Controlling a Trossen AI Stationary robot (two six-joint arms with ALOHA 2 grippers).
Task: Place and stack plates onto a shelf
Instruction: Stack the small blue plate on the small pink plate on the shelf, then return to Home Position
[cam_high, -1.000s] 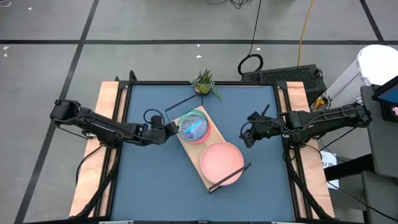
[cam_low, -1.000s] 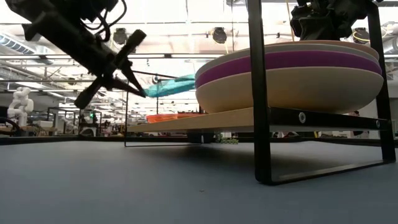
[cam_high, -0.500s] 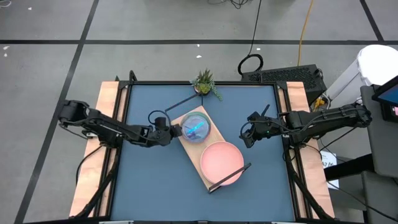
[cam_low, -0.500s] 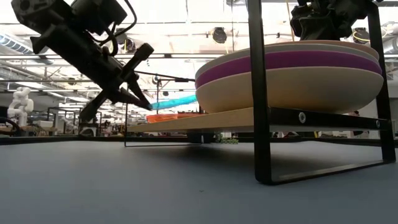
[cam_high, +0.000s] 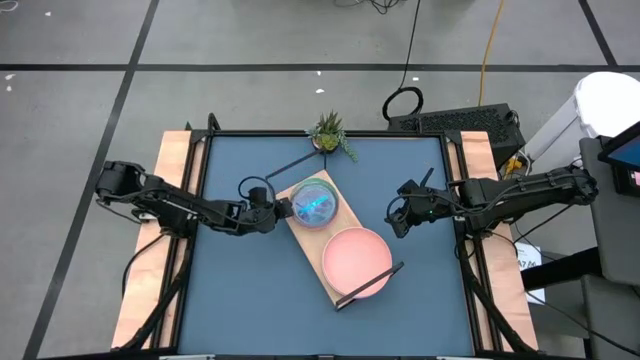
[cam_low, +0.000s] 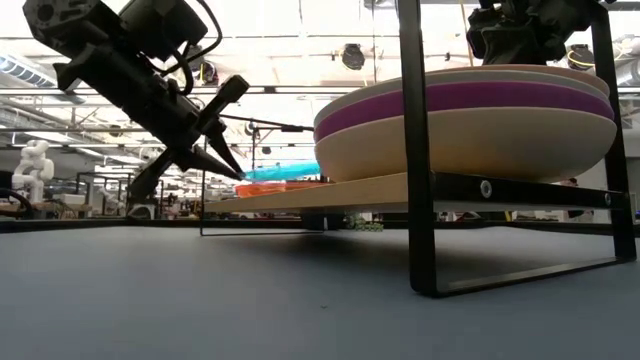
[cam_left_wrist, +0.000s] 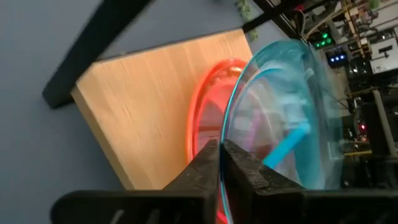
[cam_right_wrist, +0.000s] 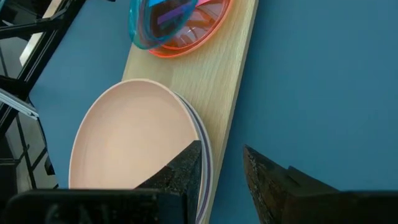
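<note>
While left tool (cam_high: 278, 209) pinches cyan plate (cam_high: 315, 203) | shelf (cam_high: 305, 242) runs diagonally

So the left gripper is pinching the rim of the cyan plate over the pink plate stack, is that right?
Not quite: the left gripper pinches the cyan plate over the smaller translucent stack, orange plate showing beneath, as the left wrist view shows. The pink plate sits apart.

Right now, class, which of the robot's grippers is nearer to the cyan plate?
Left. The left gripper is at the cyan plate's rim, fingers pinched on its edge. The right gripper hangs open over the blue tabletop, apart from the plate, beyond the shelf.
</note>
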